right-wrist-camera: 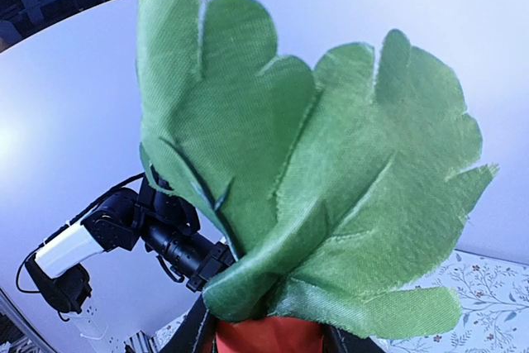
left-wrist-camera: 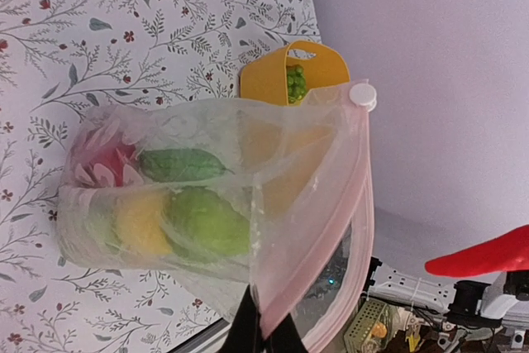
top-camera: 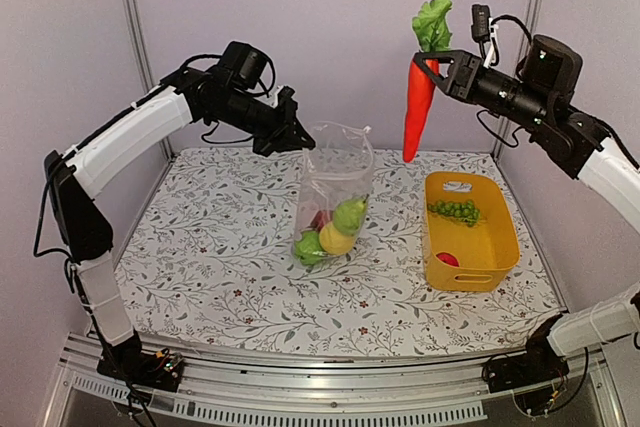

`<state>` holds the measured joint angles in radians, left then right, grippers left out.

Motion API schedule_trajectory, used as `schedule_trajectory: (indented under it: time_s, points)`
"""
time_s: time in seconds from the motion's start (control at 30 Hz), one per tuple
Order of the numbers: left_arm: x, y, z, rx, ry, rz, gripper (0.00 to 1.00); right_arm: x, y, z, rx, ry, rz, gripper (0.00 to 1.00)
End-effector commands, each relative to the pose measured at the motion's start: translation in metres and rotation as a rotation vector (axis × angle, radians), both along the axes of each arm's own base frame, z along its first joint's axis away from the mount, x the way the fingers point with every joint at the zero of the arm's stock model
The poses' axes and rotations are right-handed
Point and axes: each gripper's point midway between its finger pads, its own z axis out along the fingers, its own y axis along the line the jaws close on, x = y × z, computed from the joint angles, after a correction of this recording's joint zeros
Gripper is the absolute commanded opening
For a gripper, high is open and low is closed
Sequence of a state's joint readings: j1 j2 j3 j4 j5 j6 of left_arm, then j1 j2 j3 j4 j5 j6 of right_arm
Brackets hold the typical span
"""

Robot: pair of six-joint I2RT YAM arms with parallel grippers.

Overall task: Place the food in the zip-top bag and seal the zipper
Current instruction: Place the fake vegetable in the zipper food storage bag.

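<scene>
The clear zip-top bag (top-camera: 337,192) stands upright mid-table with its mouth open. Inside lie a yellow lemon (top-camera: 336,240), green round fruits (top-camera: 349,215) and something red (left-wrist-camera: 103,163). My left gripper (top-camera: 300,139) is shut on the bag's rim at its upper left; in the left wrist view its fingertips (left-wrist-camera: 264,338) pinch the pinkish zipper strip (left-wrist-camera: 357,204). My right gripper (top-camera: 436,65) is shut on the orange-red carrot (top-camera: 418,112) near its green leaves (right-wrist-camera: 306,171), holding it high above the table between bag and basket.
An orange-yellow basket (top-camera: 505,237) stands right of the bag, holding a green grape bunch (top-camera: 455,211) and a red ball (top-camera: 448,259). The bag's white slider tab (left-wrist-camera: 362,95) sits at the far end of the zipper. Walls close in behind and on both sides.
</scene>
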<state>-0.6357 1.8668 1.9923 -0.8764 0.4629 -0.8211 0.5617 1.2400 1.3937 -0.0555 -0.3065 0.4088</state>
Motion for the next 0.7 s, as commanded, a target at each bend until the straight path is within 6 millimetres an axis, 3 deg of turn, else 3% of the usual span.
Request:
schedule_trajectory:
  time_s: [0.0, 0.17, 0.27, 0.4, 0.5, 0.53, 0.6, 0.67]
  points:
    - [0.005, 0.002, 0.006, -0.007, -0.012, 0.010, 0.00, 0.000, 0.032, 0.027, 0.082, -0.102, 0.078, 0.05]
    - [0.004, 0.004, 0.009, -0.008, -0.011, 0.010, 0.00, 0.008, 0.068, 0.027, 0.090, -0.156, 0.125, 0.07]
    - [0.003, 0.005, 0.011, -0.012, -0.007, 0.011, 0.00, 0.019, 0.079, 0.027, 0.099, -0.178, 0.115, 0.07]
    - [0.004, 0.005, 0.016, -0.018, -0.012, 0.013, 0.00, 0.038, 0.100, 0.000, 0.088, -0.191, 0.087, 0.10]
    - [0.007, 0.008, 0.017, -0.018, -0.014, 0.023, 0.00, 0.048, 0.122, -0.039, 0.030, -0.133, 0.133, 0.40]
    - [0.008, 0.008, 0.018, -0.019, -0.013, 0.025, 0.00, 0.052, 0.129, -0.056, 0.007, -0.097, 0.149, 0.55]
    - [0.010, 0.010, 0.019, -0.022, -0.017, 0.030, 0.00, 0.049, 0.132, -0.070, -0.017, -0.059, 0.177, 0.88]
    - [0.010, 0.009, 0.021, -0.025, -0.022, 0.029, 0.00, 0.040, 0.126, -0.071, -0.039, -0.056, 0.172, 0.97]
